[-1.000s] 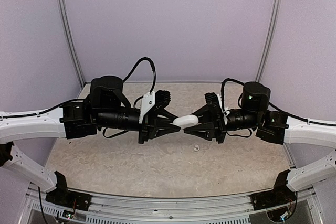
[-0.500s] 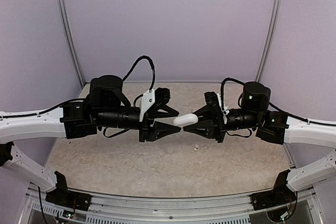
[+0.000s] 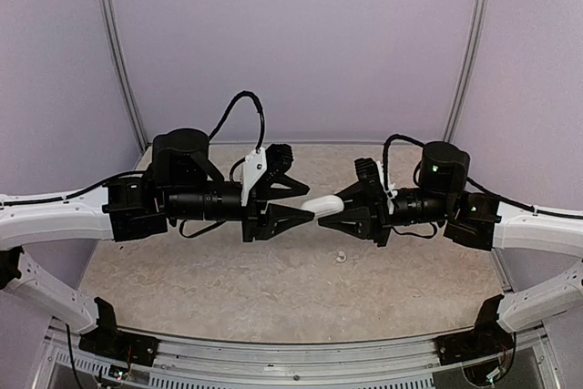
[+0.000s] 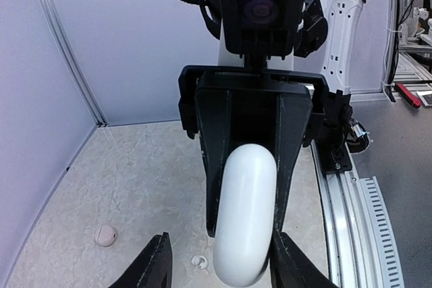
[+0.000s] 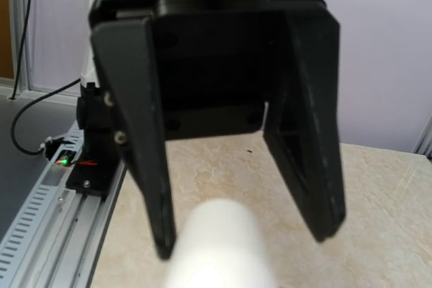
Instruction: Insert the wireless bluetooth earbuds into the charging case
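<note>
Pale lavender walls [image 3: 291, 43] close in the cell on three sides, with slim aluminium posts [image 3: 118, 52] standing at the two far corners. The table [image 3: 228, 289] between them is a matt beige sheet, speckled like stone, and a slotted metal rail [image 3: 301, 366] runs along its near edge.

The charging case [image 4: 244, 220] hangs in the air above the middle of the table, a smooth, glossy white pebble with rounded ends. The right gripper [image 3: 339, 207] is clamped on one end of it, a black plastic finger pressed against each long side, so the case juts out toward the left arm. Its free end lies between the fingertips of the left gripper [image 3: 308, 203], whose wedge-shaped black fingers stand apart with a gap on only one side of the case. The right wrist view shows the case only as a white blur.

One earbud [image 4: 105, 235], a tiny rounded bud of whitish pink, lies on the bare table below, on the far-edge side of the grippers and well apart from the case. Nearer, almost under the case, sits a smaller curled white piece [image 4: 198, 260]; what it is cannot be told. From above, a single pale speck [image 3: 340, 256] shows on the table just toward the near edge from the right gripper, too small to say which of the two it is.

The arms [image 3: 55, 214] have hard white shells and black wrists
</note>
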Motion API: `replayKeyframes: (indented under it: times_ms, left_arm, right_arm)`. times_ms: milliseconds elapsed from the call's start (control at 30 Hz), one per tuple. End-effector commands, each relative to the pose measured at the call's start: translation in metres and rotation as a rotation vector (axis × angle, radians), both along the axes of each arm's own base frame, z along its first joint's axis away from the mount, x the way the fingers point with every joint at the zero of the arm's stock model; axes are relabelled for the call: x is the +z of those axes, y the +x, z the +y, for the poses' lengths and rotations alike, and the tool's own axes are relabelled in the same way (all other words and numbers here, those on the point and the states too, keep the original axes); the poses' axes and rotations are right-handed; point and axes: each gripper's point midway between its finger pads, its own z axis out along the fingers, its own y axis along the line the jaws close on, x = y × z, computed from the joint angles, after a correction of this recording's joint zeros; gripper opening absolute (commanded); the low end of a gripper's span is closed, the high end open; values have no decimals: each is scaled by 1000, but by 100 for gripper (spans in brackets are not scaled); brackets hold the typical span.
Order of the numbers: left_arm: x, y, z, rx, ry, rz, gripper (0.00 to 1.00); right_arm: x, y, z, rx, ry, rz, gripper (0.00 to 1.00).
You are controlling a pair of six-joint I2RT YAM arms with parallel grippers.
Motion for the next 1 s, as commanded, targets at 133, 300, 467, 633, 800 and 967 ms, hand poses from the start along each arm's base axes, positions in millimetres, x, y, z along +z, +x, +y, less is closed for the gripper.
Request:
replayKeyframes:
  times_ms: [133, 300, 467, 633, 800, 967]
  left_arm:
    - [32, 14, 16, 54, -113, -8, 48]
    - [29, 20, 18, 82, -105, -9, 48]
    - [27, 25, 20, 99, -103, 0, 49]
    - [34, 39, 32, 145, -161, 42, 53]
    - [36, 46, 41, 184, -194, 51, 56]
    - [1, 50, 29, 189, -122, 80, 55]
  right_arm:
    - [1, -2, -1, 11, 3, -15, 0]
    - [4, -3, -2, 12, 11, -21, 0]
    - [6, 0, -4, -14, 26, -10, 0]
    - [5, 13, -13, -67, 47, 52, 0]
    - [2, 28, -24, -113, 67, 121, 0]
    - [-3, 51, -39, -223, 85, 192, 0]
